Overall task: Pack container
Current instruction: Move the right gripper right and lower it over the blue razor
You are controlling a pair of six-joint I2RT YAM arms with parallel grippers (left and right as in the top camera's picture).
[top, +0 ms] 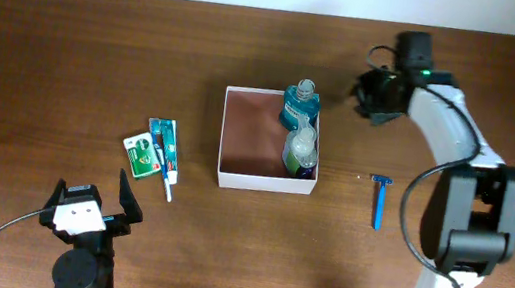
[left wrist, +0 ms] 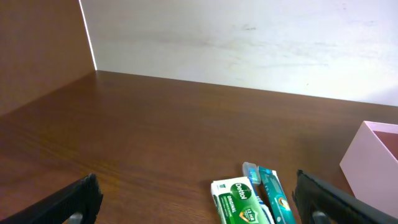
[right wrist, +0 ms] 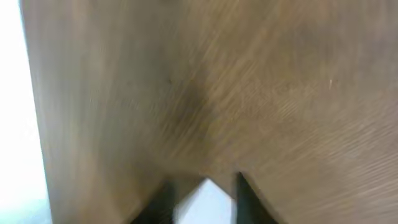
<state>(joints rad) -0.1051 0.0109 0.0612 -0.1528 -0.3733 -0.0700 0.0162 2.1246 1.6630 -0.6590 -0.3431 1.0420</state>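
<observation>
Our left claw point(top: 92, 186) is released, the right claw is opening; if it swings at upper centre, it may topple the upright teal plastic bottle point(top: 298, 104) in the square white cardboard container point(top: 262, 180).

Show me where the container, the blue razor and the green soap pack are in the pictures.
container point(top: 251, 133), overhead view, bare inside floor.
blue razor point(top: 379, 205), overhead view, middle of the handle.
green soap pack point(left wrist: 239, 200), left wrist view, printed top face.

2 bottles point(top: 300, 151) crowd the container's point(top: 249, 135) right wall.
</observation>
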